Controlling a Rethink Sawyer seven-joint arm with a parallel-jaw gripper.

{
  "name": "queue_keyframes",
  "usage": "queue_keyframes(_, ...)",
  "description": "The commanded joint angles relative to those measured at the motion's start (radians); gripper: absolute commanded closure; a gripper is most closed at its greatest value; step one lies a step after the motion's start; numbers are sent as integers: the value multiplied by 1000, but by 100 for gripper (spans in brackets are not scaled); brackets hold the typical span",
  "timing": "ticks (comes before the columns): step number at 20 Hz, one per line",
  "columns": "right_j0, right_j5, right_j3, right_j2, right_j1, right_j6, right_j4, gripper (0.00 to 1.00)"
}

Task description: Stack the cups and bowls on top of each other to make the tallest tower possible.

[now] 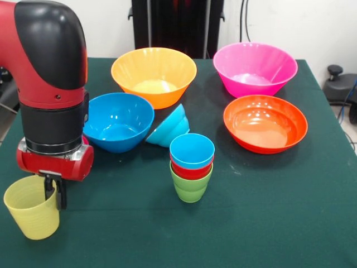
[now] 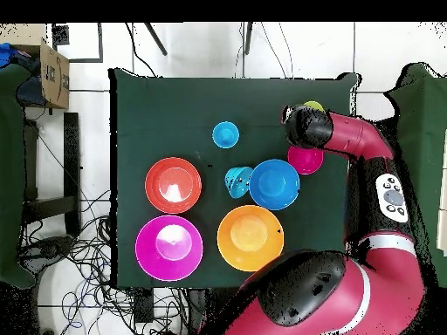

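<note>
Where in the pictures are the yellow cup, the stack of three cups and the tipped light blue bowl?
yellow cup (image 1: 30,215), front view, on its ribbed outer wall.
stack of three cups (image 1: 191,149), front view, inside the top light blue cup.
tipped light blue bowl (image 1: 170,132), front view, on its outer side.

This is looking like a robot lab. A big red robot arm (image 1: 50,84) is standing at a green table (image 1: 268,212). Loose wires (image 2: 83,262) are lying on the tiled floor (image 2: 87,131).

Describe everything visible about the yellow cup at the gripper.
The yellow cup is a ribbed, translucent-looking plastic tumbler, tapering toward its base. It is upright, mouth up and looks empty, near the front view's lower left corner. The gripper has a black finger over its rim. Whether its base touches the green tablecloth is unclear.
</note>
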Motion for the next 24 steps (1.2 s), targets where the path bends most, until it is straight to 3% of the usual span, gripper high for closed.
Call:
queue_keyframes(1, 24, 21, 68, 101, 17, -190, -65, 100)
queue_keyframes(12, 100, 281, -41, 80, -54, -179, -8, 100)
queue_keyframes(24, 148, 406, -103, 54, -104, -157, -18, 100)
